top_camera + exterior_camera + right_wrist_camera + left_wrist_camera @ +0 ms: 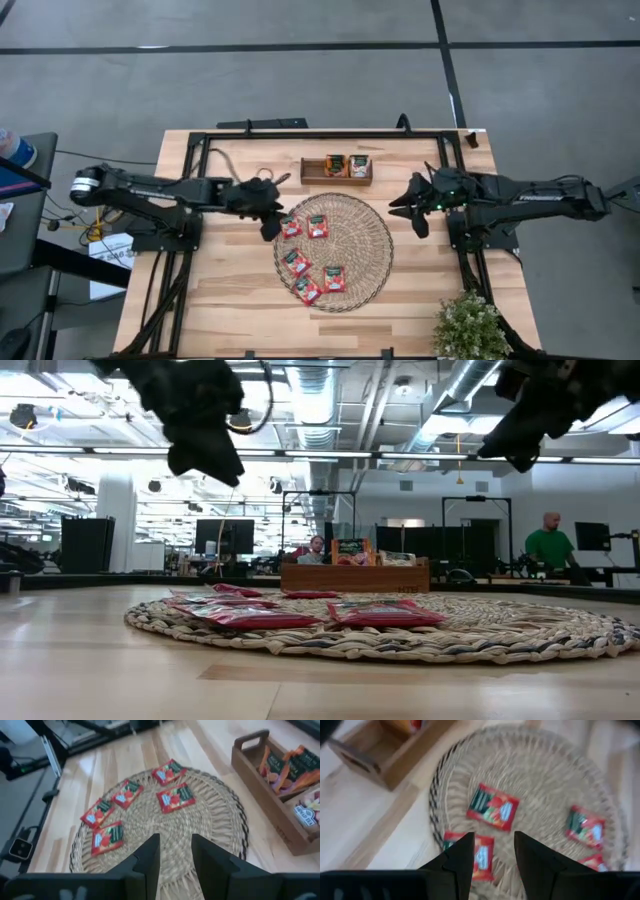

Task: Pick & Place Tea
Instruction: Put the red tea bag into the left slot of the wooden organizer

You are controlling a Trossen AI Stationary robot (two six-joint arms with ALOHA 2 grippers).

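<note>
Dark left arm reaches in across the wooden surface (230, 300) from the left, its left tool (270, 226) hovering above the left rim of the round woven mat (372, 240), fingers (462, 860) apart with nothing between them. In the left wrist view a red sachet (480, 857) lies right under the gap.

Five red tea sachets (318, 226) lie flat on the mat, all in its left half: two near the top left, three lower down toward the front rim. None overlap as far as can be seen; the right half of the mat is bare weave.

Behind the mat, only just apart from it, sits the brown wooden tray (312, 170). Its left compartment looks bare, the middle one holds upright red-orange sachets (335, 164), the right one holds pale sachets (359, 165).

Right arm stretches in from the right, its right tool (420, 222) raised just off the mat's right edge, fingers (148, 857) parted, holding nothing.

A potted plant (468, 325) stands at the front right corner. People sit in the room beyond.
</note>
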